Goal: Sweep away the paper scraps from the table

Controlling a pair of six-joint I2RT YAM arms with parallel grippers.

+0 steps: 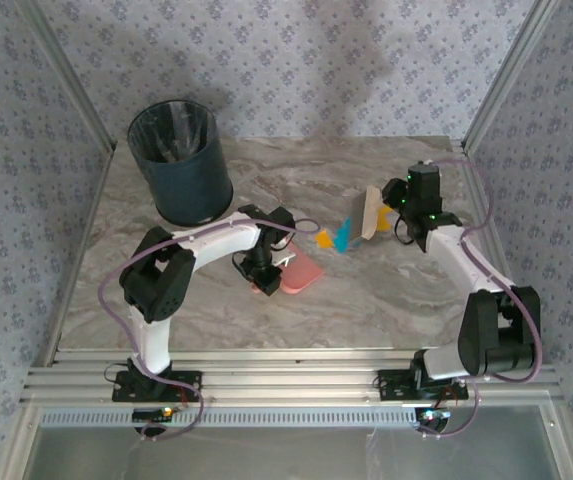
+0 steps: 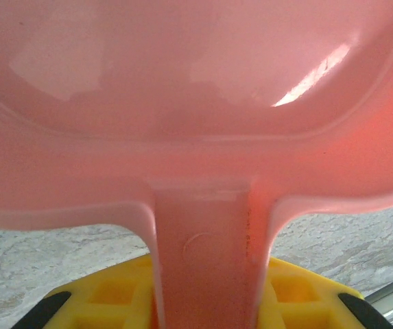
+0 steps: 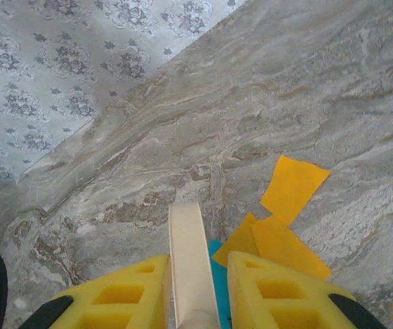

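Orange paper scraps [image 1: 324, 239] and a teal one [image 1: 342, 238] lie together near the middle of the table [image 1: 396, 300]. My left gripper [image 1: 263, 270] is shut on the handle of a pink dustpan [image 1: 301, 272], which rests just left of the scraps. In the left wrist view the dustpan handle [image 2: 206, 247] sits between my yellow fingers [image 2: 114, 295]. My right gripper [image 1: 398, 205] is shut on a cream brush [image 1: 371, 212], held up in the air above the scraps. The right wrist view has the brush [image 3: 189, 247] between the fingers, with orange scraps [image 3: 293, 186] and a teal scrap [image 3: 217, 274] right beside it.
A dark blue bin [image 1: 180, 162] with a black liner stands at the table's back left. Patterned walls [image 1: 306, 60] close off the back and both sides. An aluminium frame [image 1: 286, 385] runs along the near edge by the arm bases.
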